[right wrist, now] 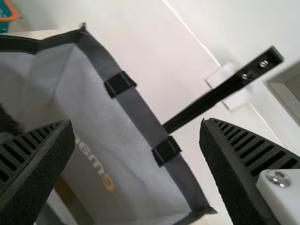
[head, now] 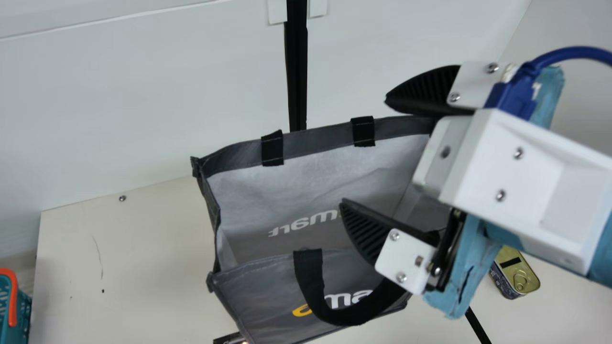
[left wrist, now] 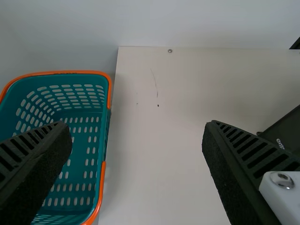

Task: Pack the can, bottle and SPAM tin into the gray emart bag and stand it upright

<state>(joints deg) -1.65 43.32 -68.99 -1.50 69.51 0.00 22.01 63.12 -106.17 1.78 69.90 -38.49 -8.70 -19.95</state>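
Note:
The gray emart bag point(head: 306, 191) stands upright with its mouth wide, seen also as the bag point(right wrist: 117, 140) in the right wrist view. Over its right part, my right gripper point(head: 366, 150) is open, one finger beyond the far rim and one above the mouth. In the right wrist view that gripper point(right wrist: 136, 129) straddles the bag's rim with a wide gap. The flat gold-lidded tin point(head: 521, 279) lies on the table to the bag's right, partly behind the arm. Away from the bag, near a basket, my left gripper point(left wrist: 136, 136) is open and holds nothing.
A teal basket with an orange rim point(left wrist: 107, 93) stands at the table's left; its handle point(head: 10, 296) shows at the main view's left edge. A black post point(head: 297, 71) rises behind the bag, against the white wall. Part of a dark object point(head: 229, 338) lies by the bag's near left corner.

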